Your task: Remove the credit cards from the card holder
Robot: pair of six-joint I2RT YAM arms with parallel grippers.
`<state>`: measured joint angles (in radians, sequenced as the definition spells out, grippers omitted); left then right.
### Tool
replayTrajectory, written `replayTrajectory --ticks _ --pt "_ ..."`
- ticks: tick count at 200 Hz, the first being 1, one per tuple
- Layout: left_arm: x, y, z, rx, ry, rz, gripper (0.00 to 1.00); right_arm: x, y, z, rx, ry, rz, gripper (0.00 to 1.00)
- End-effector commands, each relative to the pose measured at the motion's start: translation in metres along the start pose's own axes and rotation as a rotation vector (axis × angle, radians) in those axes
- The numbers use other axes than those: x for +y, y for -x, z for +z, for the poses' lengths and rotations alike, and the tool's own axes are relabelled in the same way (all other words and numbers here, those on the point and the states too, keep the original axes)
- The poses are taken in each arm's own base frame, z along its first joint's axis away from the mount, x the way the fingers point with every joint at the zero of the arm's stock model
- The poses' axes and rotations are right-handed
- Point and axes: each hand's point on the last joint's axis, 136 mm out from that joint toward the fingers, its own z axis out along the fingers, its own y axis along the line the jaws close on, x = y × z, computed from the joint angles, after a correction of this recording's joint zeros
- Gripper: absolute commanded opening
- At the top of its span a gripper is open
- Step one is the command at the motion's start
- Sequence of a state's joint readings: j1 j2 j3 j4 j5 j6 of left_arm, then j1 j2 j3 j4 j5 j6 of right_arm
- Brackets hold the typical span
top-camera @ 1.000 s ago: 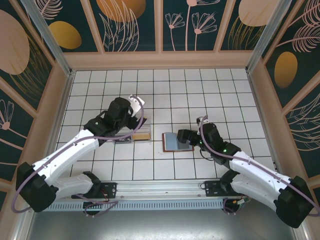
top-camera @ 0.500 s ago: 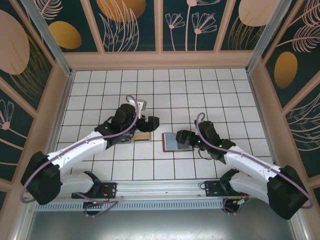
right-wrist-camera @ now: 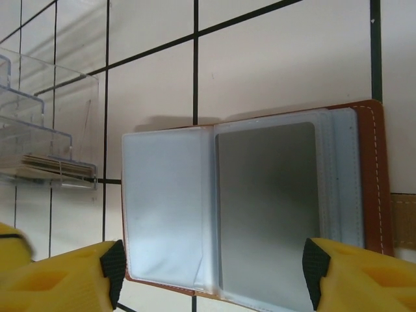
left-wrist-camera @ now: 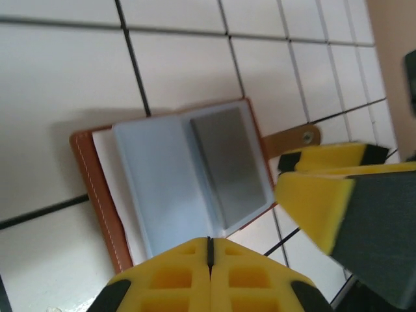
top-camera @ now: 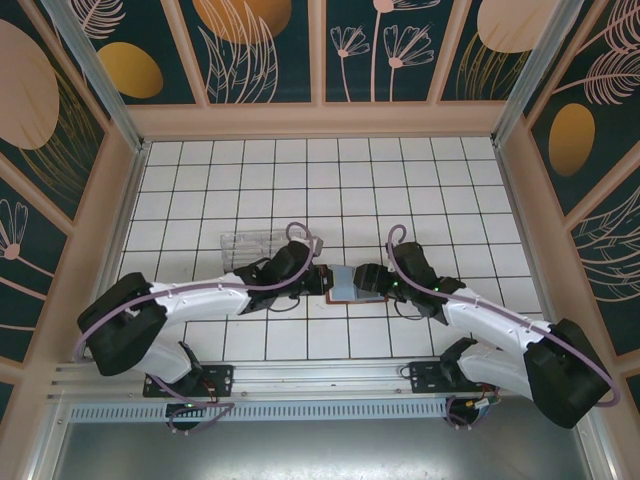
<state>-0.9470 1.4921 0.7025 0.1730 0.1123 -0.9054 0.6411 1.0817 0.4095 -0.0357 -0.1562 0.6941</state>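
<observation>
The brown card holder lies open on the white tiles, its blue-grey sleeves facing up. A grey credit card sits in one sleeve, and the sleeve beside it looks empty. In the left wrist view the same card lies inside the holder. My left gripper is shut at the holder's left edge, and its yellow pads meet over the sleeve border with nothing visible between them. My right gripper is open over the holder.
A clear plastic box stands on the tiles just behind and left of the holder, with a few cards lying in it. The holder's tan snap strap sticks out toward the right arm. Patterned walls enclose the tiled floor.
My left arm has swung from the clear box over to the holder's left edge, and its gripper has gone from open to shut. The right gripper has narrowed a little over the holder.
</observation>
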Motion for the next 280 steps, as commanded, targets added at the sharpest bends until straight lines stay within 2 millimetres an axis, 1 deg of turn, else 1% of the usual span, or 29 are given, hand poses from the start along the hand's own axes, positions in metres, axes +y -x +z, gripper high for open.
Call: replayTrajectory --ticks 1,20,29,52,121,170,216,252,280 --pt "0.01 -0.011 0.011 0.021 0.024 -0.052 0.0 -0.003 -0.003 0.004 0.011 0.002 0.012 0.71" --pt "0.02 -0.019 0.018 0.046 0.06 -0.062 0.0 -0.008 -0.007 0.008 0.031 -0.02 0.013 0.7" --pt "0.028 -0.023 0.022 0.062 0.096 -0.061 0.0 -0.01 -0.009 0.01 0.039 -0.032 0.012 0.7" --pt "0.042 -0.03 0.026 0.086 0.153 -0.058 0.0 -0.017 -0.011 0.013 0.05 -0.063 0.012 0.7" --pt "0.057 -0.044 0.036 0.144 0.208 -0.059 0.0 -0.027 -0.016 0.016 0.067 -0.121 0.001 0.7" --pt "0.059 -0.045 0.037 0.152 0.222 -0.056 0.0 -0.025 -0.009 0.008 0.038 -0.156 -0.023 0.72" --pt "0.058 -0.047 0.037 0.159 0.218 -0.055 0.0 -0.025 -0.01 0.008 0.041 -0.153 -0.022 0.72" --pt "0.057 -0.047 0.037 0.16 0.214 -0.055 0.0 -0.014 -0.013 0.012 0.057 -0.103 -0.025 0.72" --pt "0.057 -0.048 0.039 0.168 0.21 -0.057 0.0 -0.004 -0.012 0.011 0.052 -0.075 -0.034 0.72"
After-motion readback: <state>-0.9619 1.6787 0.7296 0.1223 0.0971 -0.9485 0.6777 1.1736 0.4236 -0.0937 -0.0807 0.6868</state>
